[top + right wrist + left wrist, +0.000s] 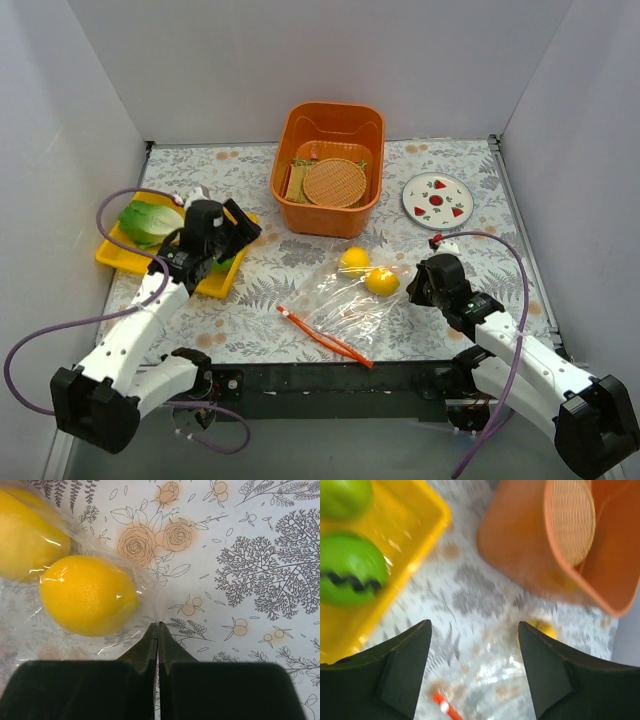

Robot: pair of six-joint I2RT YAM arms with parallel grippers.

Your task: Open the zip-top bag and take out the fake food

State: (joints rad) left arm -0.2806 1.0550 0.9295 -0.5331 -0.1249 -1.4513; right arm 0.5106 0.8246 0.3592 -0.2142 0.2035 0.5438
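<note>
Top external view: nearest the arm bases, the zip-top bag (335,300) is lying on the counter (250,290) with two lemons (381,281) sitting inside. The right gripper (158,627) is holding its jaws pressed together at the bag's edge. Farther left, the left gripper (475,630) is hanging spread and empty over the edge of the yellow tray (115,255), which is carrying cabbage (150,222) and two limes (350,570). An orange basket (300,130) and white plate (438,198) are standing beyond.

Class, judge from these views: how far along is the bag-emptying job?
Done: cabbage and limes lie in the yellow tray. In hand: open left gripper hovers by it, empty; shut right gripper appears to pinch the zip-top bag. Left: two lemons inside it.
</note>
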